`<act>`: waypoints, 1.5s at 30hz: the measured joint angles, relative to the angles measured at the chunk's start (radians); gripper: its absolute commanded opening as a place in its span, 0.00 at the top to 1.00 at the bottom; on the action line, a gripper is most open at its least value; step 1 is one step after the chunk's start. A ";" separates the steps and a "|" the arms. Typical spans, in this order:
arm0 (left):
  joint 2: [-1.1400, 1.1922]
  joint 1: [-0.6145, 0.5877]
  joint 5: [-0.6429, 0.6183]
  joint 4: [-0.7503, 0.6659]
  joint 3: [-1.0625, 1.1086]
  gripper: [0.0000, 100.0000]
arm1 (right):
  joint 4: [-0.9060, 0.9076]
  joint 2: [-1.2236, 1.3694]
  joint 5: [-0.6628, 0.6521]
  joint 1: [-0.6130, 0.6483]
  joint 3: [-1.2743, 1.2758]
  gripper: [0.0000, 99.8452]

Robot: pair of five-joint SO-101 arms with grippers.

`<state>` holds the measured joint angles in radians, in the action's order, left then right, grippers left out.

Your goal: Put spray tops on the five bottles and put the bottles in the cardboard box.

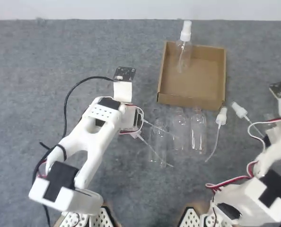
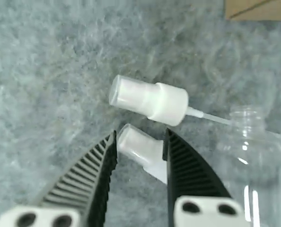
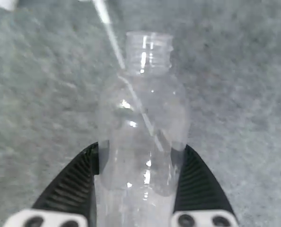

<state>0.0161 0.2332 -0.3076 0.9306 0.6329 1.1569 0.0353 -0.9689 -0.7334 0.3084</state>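
My left gripper (image 2: 140,135) is part open around a white spray top (image 2: 139,147), seen in the high view just left of the bottles (image 1: 139,126). A second spray top (image 2: 150,101) lies on the carpet just beyond it, its thin tube pointing at an open clear bottle (image 2: 259,142). My right gripper (image 3: 141,151) is shut on an uncapped clear bottle (image 3: 143,109); that arm (image 1: 273,156) is at the table's right edge. Three uncapped bottles (image 1: 179,130) lie in front of the cardboard box (image 1: 165,71). One bottle with a spray top (image 1: 184,47) lies in the box.
Two loose spray tops (image 1: 222,116) (image 1: 239,109) with long tubes lie on the grey carpet between the bottles and the right arm. A tube (image 3: 107,26) crosses behind the held bottle. The carpet left of the box is open.
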 measured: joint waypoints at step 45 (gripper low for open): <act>0.075 -0.282 0.522 0.103 -0.091 0.84 | -0.029 0.123 -0.011 -0.061 -0.029 0.96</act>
<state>0.0913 -0.0491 0.2140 1.0334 0.5424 1.1278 0.1580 -0.9797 -0.7948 0.2793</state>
